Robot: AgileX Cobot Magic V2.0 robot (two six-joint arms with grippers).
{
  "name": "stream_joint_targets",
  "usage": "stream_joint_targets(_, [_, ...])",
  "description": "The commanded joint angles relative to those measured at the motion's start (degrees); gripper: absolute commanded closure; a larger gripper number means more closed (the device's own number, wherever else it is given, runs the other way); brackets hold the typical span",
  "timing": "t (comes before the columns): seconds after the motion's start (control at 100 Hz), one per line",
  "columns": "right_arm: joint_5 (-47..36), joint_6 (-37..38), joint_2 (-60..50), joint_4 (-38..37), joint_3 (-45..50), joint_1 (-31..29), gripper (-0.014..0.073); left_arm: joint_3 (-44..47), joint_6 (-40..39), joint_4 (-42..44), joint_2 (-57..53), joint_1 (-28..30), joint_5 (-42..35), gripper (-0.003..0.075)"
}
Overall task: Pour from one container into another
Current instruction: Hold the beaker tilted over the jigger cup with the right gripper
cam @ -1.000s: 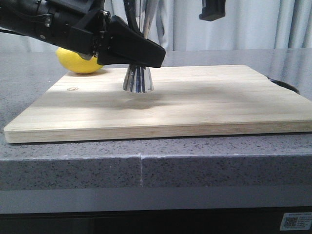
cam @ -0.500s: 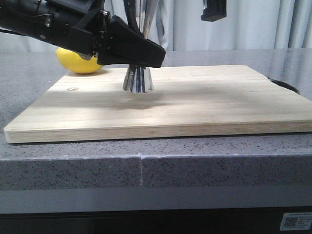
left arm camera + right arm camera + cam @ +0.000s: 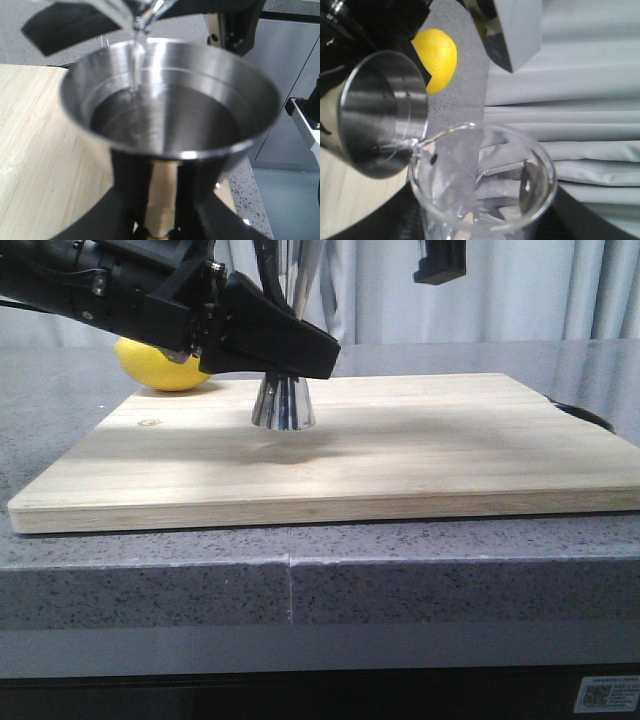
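Nothing much is shifting since 1 s ago: only the dark bit of your R arm at the top edge of the front view is sitting a touch farther right; L arm, jigger and board are staying put.

Front view: your left gripper (image 3: 290, 350) is reaching in from the left, black fingers clamped across the waist of the steel jigger (image 3: 284, 405). Jigger is being held upright, lower cone just above the wooden cutting board (image 3: 400, 455), toward the board's back-left area. Lemon (image 3: 160, 372) is lying on the grey stone counter (image 3: 420, 580) behind the board's left corner, partly hidden by the arm.

L wrist view: you're looking down into the jigger's upper cup (image 3: 170, 107); clear liquid is already pooling inside, approx. halfway up the wall. A thin clear stream (image 3: 136, 60) is dropping onto the liquid near the far wall of the cup. Gold-tinted waist is showing between the dark fingers (image 3: 127, 185).

R wrist view: the glass beaker (image 3: 485, 185) is being held tilted, pouring lip (image 3: 422, 142) just over the jigger rim, liquid running across. Right gripper (image 3: 485, 230): only dark blurred shapes flanking the beaker's base, so pad contact isn't readable, tho the beaker is hanging tilted in mid-air in front of that wrist. Grey curtain (image 3: 590, 100) is hanging behind.
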Motion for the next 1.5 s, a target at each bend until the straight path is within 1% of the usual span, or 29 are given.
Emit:
stream_joint_targets(0.0, [-0.5, 0.0, -2.3, -0.2, -2.2, 0.0, 0.0409, -1.4, -0.3, -4.4, -3.2, -0.7, 6.1, 0.0703])
stream_joint_targets(0.89, [-0.4, 0.0, -2.3, -2.4, -2.2, 0.0, 0.0409, -1.4, -0.3, -4.4, -3.2, -0.7, 6.1, 0.0703])
stream_joint_targets(1.49, [-0.1, 0.0, -2.3, -2.4, -2.2, 0.0, 0.0409, -1.4, -0.3, -4.4, -3.2, -0.7, 6.1, 0.0703])
